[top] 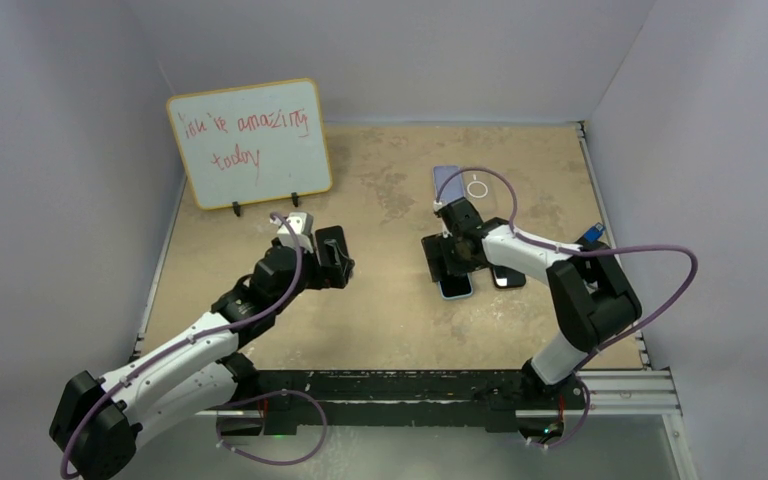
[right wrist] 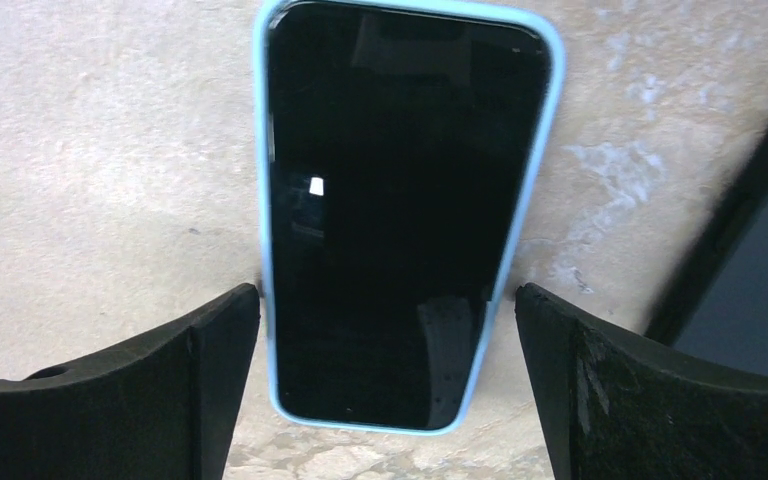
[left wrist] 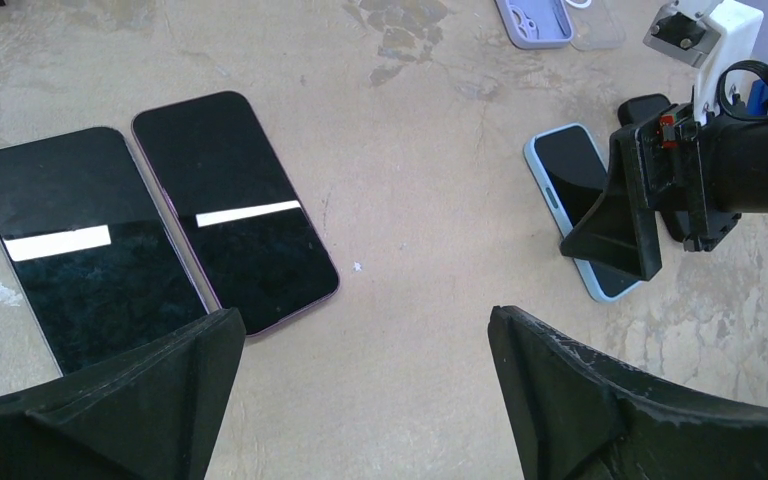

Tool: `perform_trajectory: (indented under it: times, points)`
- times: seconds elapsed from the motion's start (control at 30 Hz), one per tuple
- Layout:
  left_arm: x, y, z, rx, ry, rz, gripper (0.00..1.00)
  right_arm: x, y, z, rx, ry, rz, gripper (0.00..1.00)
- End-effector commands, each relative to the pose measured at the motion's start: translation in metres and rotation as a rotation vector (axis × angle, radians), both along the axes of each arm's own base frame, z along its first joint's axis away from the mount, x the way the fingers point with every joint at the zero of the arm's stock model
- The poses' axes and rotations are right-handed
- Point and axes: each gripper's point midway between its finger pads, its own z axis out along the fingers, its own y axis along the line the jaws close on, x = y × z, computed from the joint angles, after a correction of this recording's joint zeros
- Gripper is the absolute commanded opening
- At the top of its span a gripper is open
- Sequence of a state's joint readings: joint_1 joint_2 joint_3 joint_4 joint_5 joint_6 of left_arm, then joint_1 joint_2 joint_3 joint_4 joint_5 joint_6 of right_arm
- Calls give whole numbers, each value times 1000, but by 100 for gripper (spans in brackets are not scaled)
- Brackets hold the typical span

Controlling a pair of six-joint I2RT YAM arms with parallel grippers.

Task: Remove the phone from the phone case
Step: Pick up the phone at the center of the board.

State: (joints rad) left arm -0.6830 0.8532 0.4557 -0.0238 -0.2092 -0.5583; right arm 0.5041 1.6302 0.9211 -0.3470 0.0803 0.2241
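A phone in a light blue case [right wrist: 405, 200] lies flat, screen up, on the tan table; it also shows in the top view [top: 456, 287] and the left wrist view [left wrist: 572, 180]. My right gripper [right wrist: 388, 300] is open just above it, one finger either side of the phone's near end, not gripping; it also shows in the top view [top: 450, 256] and the left wrist view [left wrist: 650, 200]. My left gripper [top: 335, 258] is open and empty over bare table left of centre, and its jaws stand wide apart in its own view [left wrist: 365, 330].
Two bare dark phones [left wrist: 80, 240] [left wrist: 235, 210] lie side by side near my left gripper. Another dark phone [top: 507, 277] lies just right of the cased phone. An empty lilac case [top: 448, 180] and a clear case [top: 480, 187] lie at the back. A whiteboard [top: 250, 142] stands back left.
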Motion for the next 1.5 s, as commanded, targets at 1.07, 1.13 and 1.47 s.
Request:
perform_trajectory:
  times: [1.07, 1.13, 1.47]
  points:
    - [16, -82, -16, -295, 203, -110, 93, -17, 123, 31, 477, -196, 192, 18]
    - [21, -87, -19, -317, 219, -99, 92, -20, 125, 29, 499, -193, 188, 17]
    - [41, -108, -38, -420, 301, -37, 79, -25, 126, 25, 548, -201, 168, 15]
